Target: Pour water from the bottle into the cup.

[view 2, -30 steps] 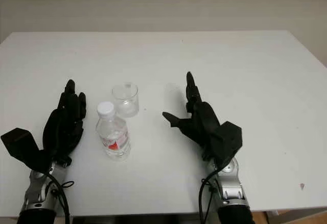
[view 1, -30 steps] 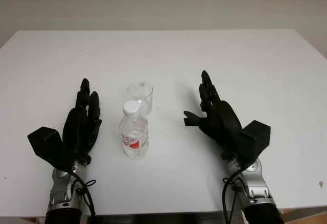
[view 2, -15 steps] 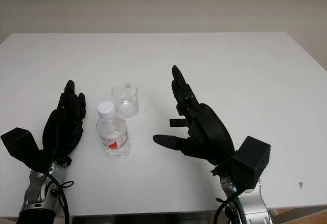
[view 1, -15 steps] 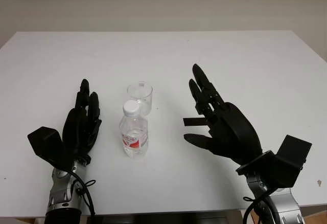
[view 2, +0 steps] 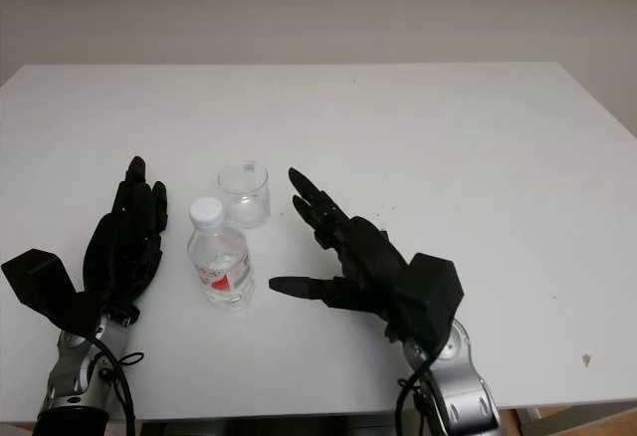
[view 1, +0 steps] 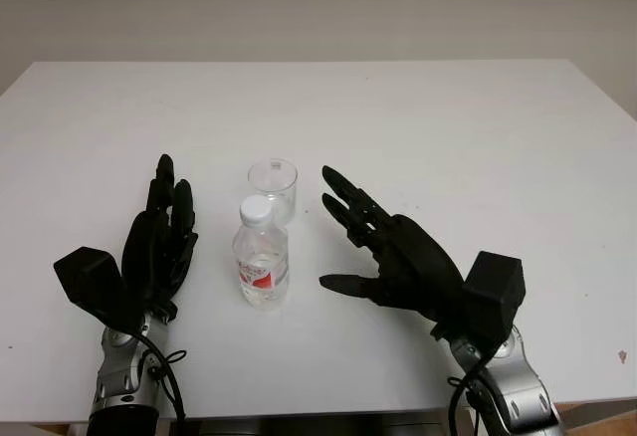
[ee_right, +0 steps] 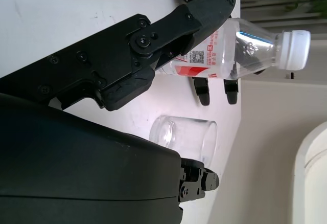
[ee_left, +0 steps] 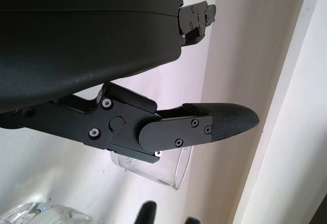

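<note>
Swung nearer, empty right hand (view 1: 383, 247) flanks capped, part-filled bottle (view 1: 262, 254); cup (view 1: 273, 186) empty.

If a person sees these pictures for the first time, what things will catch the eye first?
First, the right robot hand, black and open, just right of the bottle, not touching it. The bottle stands upright near the front of the white table, capped, with a red label; a clear cup stands just behind it. The left robot hand is open, left of the bottle.
</note>
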`<state>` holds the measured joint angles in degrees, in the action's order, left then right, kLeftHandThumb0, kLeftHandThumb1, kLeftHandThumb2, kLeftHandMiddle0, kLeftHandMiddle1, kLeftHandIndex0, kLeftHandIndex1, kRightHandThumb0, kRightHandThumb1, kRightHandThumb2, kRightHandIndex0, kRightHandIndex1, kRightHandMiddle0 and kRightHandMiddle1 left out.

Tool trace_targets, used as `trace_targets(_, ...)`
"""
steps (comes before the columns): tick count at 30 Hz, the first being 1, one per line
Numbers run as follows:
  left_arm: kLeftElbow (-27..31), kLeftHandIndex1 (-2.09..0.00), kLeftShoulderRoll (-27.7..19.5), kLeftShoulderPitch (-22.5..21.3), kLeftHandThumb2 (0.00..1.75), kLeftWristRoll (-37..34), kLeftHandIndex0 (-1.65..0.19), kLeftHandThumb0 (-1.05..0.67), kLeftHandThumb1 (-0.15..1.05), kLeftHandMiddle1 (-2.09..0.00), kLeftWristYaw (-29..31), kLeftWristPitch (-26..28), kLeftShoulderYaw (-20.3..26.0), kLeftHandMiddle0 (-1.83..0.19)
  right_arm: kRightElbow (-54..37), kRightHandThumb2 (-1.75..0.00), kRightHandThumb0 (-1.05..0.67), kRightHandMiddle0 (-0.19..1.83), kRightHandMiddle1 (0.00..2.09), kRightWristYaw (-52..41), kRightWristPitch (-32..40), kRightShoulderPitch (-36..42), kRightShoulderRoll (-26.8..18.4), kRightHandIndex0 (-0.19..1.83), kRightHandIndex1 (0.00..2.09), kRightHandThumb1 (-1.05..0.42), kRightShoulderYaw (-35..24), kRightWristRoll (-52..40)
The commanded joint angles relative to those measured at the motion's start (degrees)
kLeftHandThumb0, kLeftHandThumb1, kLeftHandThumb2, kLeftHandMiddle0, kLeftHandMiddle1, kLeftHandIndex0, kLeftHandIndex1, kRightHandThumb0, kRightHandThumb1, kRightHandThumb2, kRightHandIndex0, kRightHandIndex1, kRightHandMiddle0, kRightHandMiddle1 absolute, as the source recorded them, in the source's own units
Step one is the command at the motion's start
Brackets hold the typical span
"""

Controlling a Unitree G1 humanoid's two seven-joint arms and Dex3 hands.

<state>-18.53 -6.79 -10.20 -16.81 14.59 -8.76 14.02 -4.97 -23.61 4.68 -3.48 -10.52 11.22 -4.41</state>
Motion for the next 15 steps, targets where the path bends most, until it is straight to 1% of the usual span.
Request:
trace_targets(1, -0.70, -0.05, 0.65, 1.85, 0.51, 0.33, 0.19, -0.73, 1.05, -0.04, -0.38, 0.34, -0.25, 0.19, 1.74, -0.05, -0.84, 0.08, 0.10, -0.16, -1.16, -1.76, 0.73, 0.13, 0.13, -0.82, 0.31, 0.25)
trace_targets(4, -0.42, -0.05, 0.80, 2.12, 0.51, 0.25, 0.19, -0.73, 1.05, -0.04, -0.53, 0.33, -0.28, 0.19, 3.64, -0.05, -0.84, 0.11, 0.11, -0.26, -2.46, -2.75, 1.16, 0.18, 0.14, -0.82, 0.71, 0.81)
trace_targets(9, -0.09, -0.05, 1.03, 2.44, 0.50, 0.21, 0.18, -0.73, 1.05, -0.05, -1.01, 0.39, -0.23, 0.19, 3.64, -0.05, -0.79, 0.15, 0.14, -0.33, -1.95, -3.05, 1.08, 0.25, 0.17, -0.81, 0.57, 0.79)
trace_targets(13, -0.24, -0.05, 0.99, 2.48, 0.50, 0.19, 0.19, -0.73, 1.05, -0.04, -0.75, 0.22, -0.28, 0.19, 3.30, -0.05, -0.80, 0.23, 0.20, 0.04, -1.92, -2.97, 0.65, 0.35, 0.23, -0.80, 0.44, 1.65)
trace_targets(14, -0.25, -0.05, 1.02, 2.47, 0.50, 0.22, 0.19, -0.73, 1.05, -0.04, -0.82, 0.24, -0.28, 0.19, 3.28, -0.05, -0.79, 0.20, 0.30, 0.08, -1.95, -2.92, 0.61, 0.35, 0.28, -0.80, 0.36, 1.74)
trace_targets(15, -0.25, -0.05, 1.04, 2.47, 0.50, 0.23, 0.19, -0.73, 1.05, -0.05, -0.88, 0.27, -0.28, 0.19, 3.29, -0.05, -0.80, 0.12, 0.50, 0.10, -2.00, -2.89, 0.60, 0.33, 0.37, -0.80, 0.30, 1.80)
